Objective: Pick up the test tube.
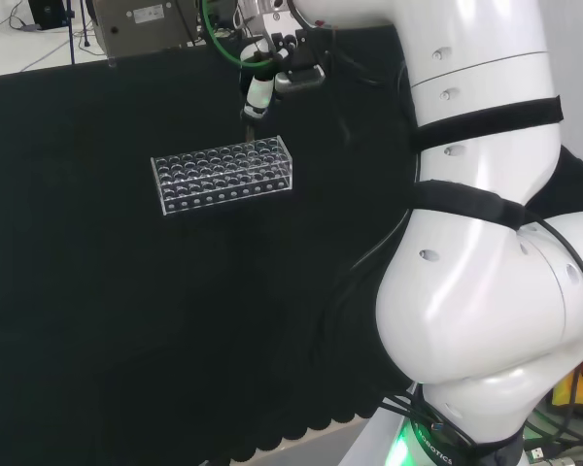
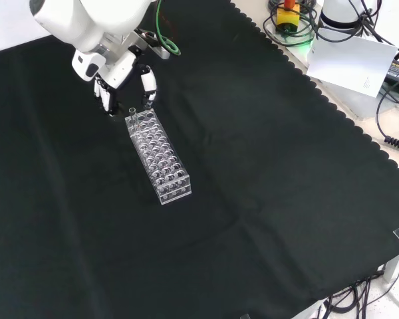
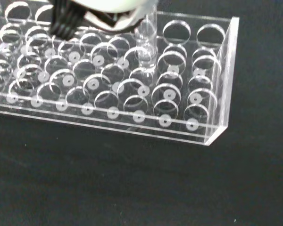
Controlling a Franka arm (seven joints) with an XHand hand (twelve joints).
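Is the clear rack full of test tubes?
No. In the wrist view nearly every hole of the rack is empty; one test tube stands in it.

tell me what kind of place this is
Probably a robotics lab bench set up for labware handling: a clear test tube rack on black cloth, a robot hand above it, cables nearby.

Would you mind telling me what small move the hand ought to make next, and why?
Probably lower a little and close the fingers round the test tube. The tube stands upright in the clear rack, at the end nearest the arm, and the hand hovers just above that end with its fingers apart, apparently not yet gripping the tube.
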